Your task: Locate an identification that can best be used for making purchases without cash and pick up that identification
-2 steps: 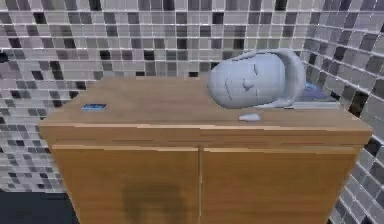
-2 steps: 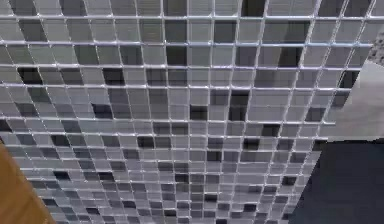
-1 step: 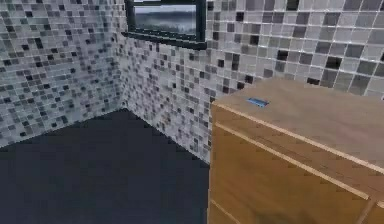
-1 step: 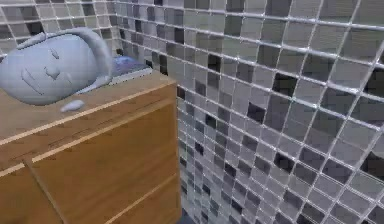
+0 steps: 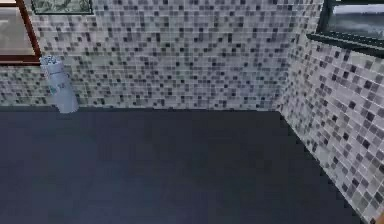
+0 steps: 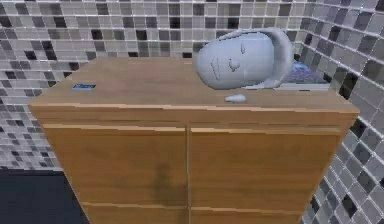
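Looking ahead, you have mosaic-tiled walls meeting in a far right corner above a dark floor. In the arm side view, a wide wooden cabinet with two door fronts stands against the same tiling, in a corner.

On the cabinet's top, toward the right, a pale grey-blue bust lies on its side. Behind it, at the far right, a flat thing with a bluish face lies on the wood, partly hidden by the bust.

In the forward view, a wood-framed window sits at the far left and a dark-framed one at the upper right. A pale cylinder stands on the floor against the far wall, just below the left window.

A small grey lump rests just in front of the bust.

The likeliest card is a dark flat rectangle on the top's left end, well apart from the bust, but it is too small to be sure.

You cannot tell the gripper's state here.
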